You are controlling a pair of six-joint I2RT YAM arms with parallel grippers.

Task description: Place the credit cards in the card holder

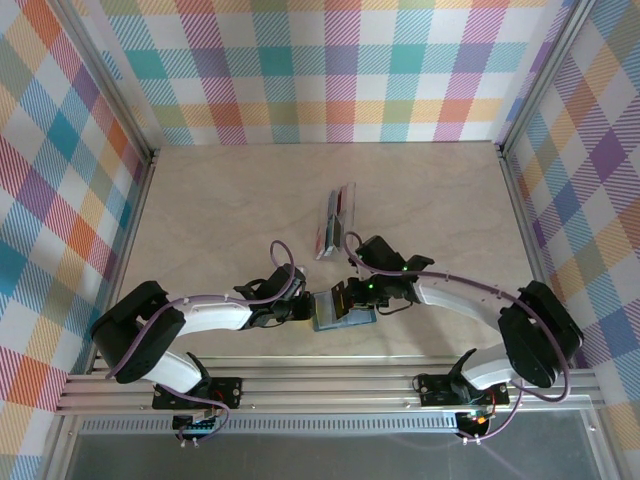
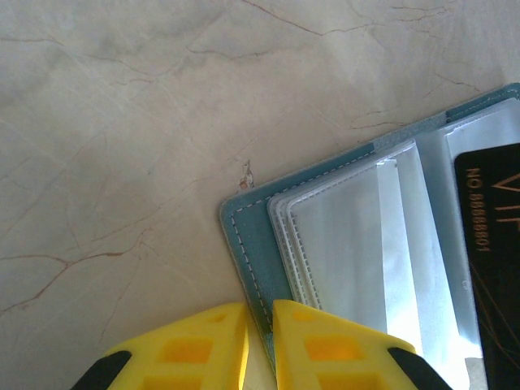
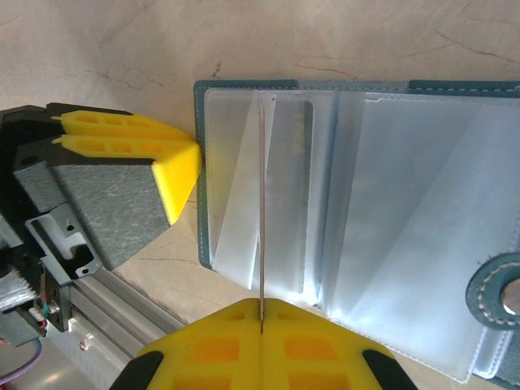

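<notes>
We found the card holder [image 1: 337, 319] lying open on the table [image 1: 220, 200], close to its near edge and about midway along it, with its clear sleeves [image 3: 406, 203] fanned upward. Standing on edge over the leftmost sleeves was a black credit card [image 2: 491, 244] with gold lettering, pinched at its near end by the right gripper [image 3: 262, 313], whose jaws were pressed together on it. At the holder's left edge the left gripper [image 2: 260, 313] had its jaws partly open around the teal cover's hem, not yet gripping it. The other credit cards [image 1: 335, 222] stood upright in a clear rack near the middle of the table, well apart from the holder.

We judged the insertion the risky part. We could not tell whether the card's leading edge sat inside a sleeve mouth or between two sleeves; if between, a push would buckle the plastic or bury the card loose. The left gripper had no hold on the hem yet, so a hard push could drag the holder free or swing it round.
</notes>
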